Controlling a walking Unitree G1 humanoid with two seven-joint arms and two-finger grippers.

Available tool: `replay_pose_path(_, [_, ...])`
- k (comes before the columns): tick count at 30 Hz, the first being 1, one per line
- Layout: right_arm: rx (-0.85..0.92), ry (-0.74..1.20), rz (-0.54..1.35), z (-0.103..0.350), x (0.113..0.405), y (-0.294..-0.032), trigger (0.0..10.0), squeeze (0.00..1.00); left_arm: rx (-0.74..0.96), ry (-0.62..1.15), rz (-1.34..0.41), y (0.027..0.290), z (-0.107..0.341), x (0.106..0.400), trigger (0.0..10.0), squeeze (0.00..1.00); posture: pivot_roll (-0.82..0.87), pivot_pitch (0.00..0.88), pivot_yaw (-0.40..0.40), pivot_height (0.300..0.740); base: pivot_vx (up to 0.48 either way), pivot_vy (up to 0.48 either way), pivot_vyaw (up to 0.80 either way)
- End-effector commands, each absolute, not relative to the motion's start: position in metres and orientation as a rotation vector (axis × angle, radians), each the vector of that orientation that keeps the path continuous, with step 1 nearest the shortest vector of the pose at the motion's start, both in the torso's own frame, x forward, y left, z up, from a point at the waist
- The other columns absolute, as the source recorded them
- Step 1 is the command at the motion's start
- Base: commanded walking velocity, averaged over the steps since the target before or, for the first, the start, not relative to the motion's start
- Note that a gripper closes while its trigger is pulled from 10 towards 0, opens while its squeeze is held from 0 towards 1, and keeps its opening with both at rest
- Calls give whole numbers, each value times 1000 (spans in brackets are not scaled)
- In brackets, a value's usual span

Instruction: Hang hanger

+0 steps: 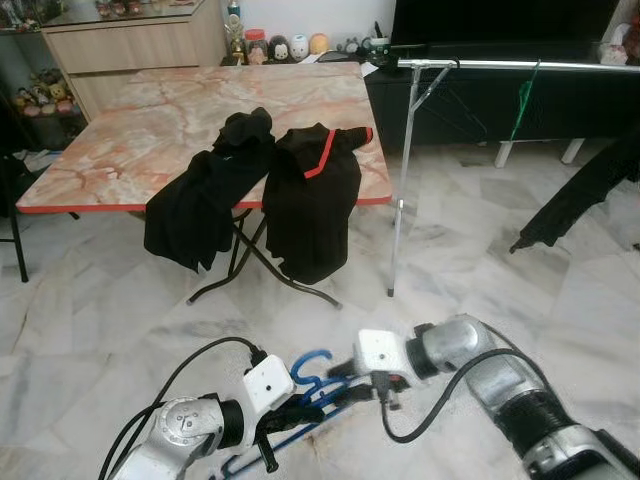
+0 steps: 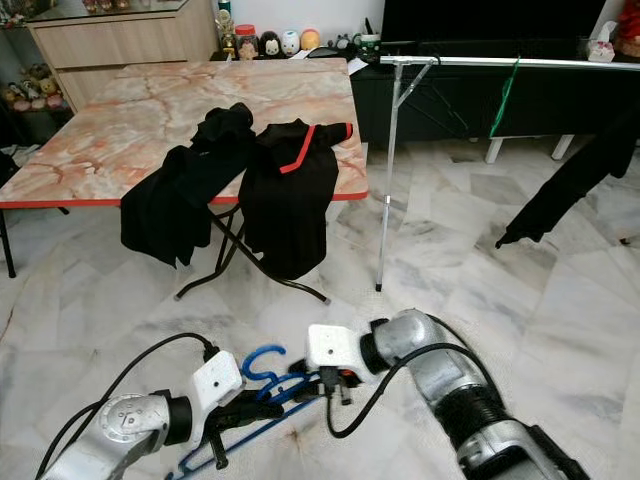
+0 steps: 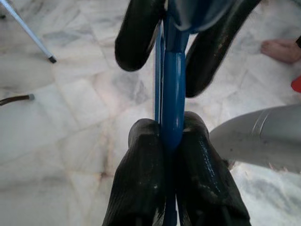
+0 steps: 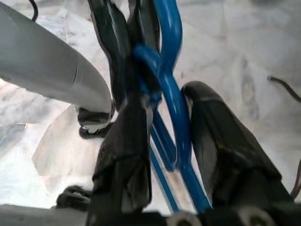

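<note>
A blue hanger (image 1: pixel 310 365) is held low over the marble floor in front of me. My left gripper (image 1: pixel 315 403) is shut on its blue bar (image 3: pixel 173 70), with both pads pressed against it. From the other side my right gripper (image 1: pixel 336 383) stands open, one finger on each side of the hanger's neck (image 4: pixel 171 28) just below the hook. A silver clothes rail (image 1: pixel 500 64) on a thin pole (image 1: pixel 405 170) stands further ahead to the right.
A green hanger (image 1: pixel 522 95) and a black garment (image 1: pixel 580 195) hang from the rail. A folding marble-top table (image 1: pixel 150 120) ahead carries two black garments (image 1: pixel 210 190) draped over its edge. A person's bare foot (image 3: pixel 282 49) rests on the floor nearby.
</note>
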State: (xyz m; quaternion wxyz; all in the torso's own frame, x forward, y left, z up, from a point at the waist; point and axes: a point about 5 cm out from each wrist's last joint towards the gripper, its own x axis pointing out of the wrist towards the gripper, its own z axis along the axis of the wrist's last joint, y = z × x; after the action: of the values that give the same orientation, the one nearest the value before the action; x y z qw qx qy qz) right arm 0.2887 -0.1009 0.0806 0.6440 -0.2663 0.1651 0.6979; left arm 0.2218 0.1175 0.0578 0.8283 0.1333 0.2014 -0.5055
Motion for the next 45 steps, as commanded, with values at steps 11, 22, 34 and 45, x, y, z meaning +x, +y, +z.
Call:
replay_pose_path(11, [-634, 391, 1686, 85, 280, -104, 10000, 1000, 421, 468, -982, 140, 54, 230, 0, 0, -34, 0, 6, 732, 0, 0, 0])
replay_pose_path(22, [-727, 546, 1603, 78, 281, -147, 10000, 1000, 463, 506, -873, 174, 53, 226, 0, 0, -28, 0, 0, 732, 0, 0, 0])
replay_pose_path(34, [-643, 727, 992, 49, 294, -230, 10000, 0, 436, 570, -800, 203, 48, 207, 0, 0, -34, 0, 12, 732, 0, 0, 0])
replay_pose_path(45, [-376, 836, 511, -15, 262, -232, 10000, 0, 341, 615, -170, 273, 3, 195, 10000, 0, -20, 0, 26, 732, 0, 0, 0])
